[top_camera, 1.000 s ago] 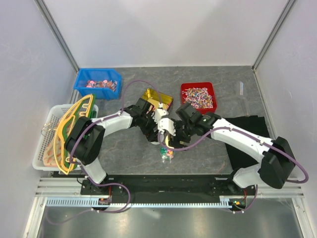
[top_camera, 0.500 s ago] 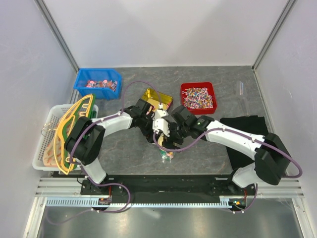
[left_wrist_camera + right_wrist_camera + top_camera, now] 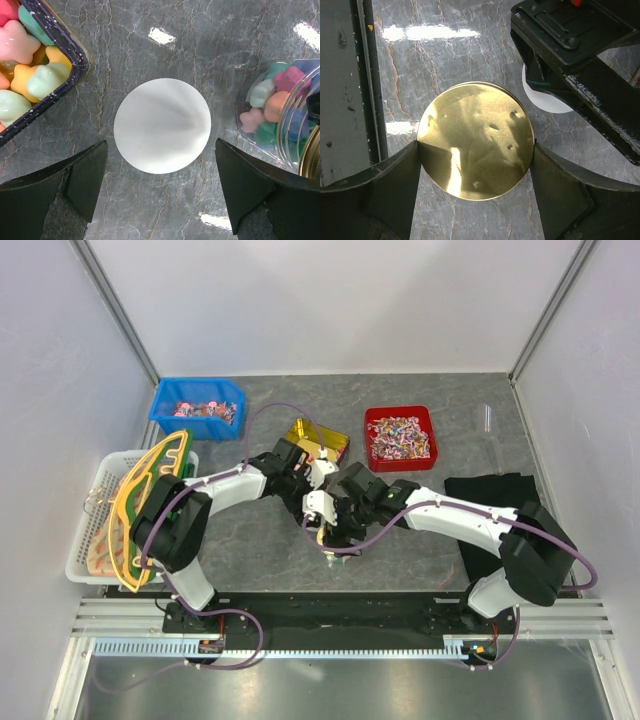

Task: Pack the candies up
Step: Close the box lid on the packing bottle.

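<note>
The left gripper [image 3: 160, 146] hangs directly above the white disc [image 3: 162, 125], which lies flat on the marble-pattern table [image 3: 165, 30]. Its fingers stand wide apart, one on each side of the disc, and hold nothing.

The candies [image 3: 272, 107] lie in two containers. In the left wrist view, some are in a clear jar [image 3: 306, 127] just right of the disc. The rest are in a dark-rimmed tin [image 3: 75, 47] just left of the disc.

The right gripper [image 3: 476, 146] is positioned beside the disc. Its fingers press against opposite edges of the round gold lid [image 3: 476, 141], gripping it. In the right wrist view, the disc shows partly from under the left gripper, just beyond the lid's upper right edge.
</note>
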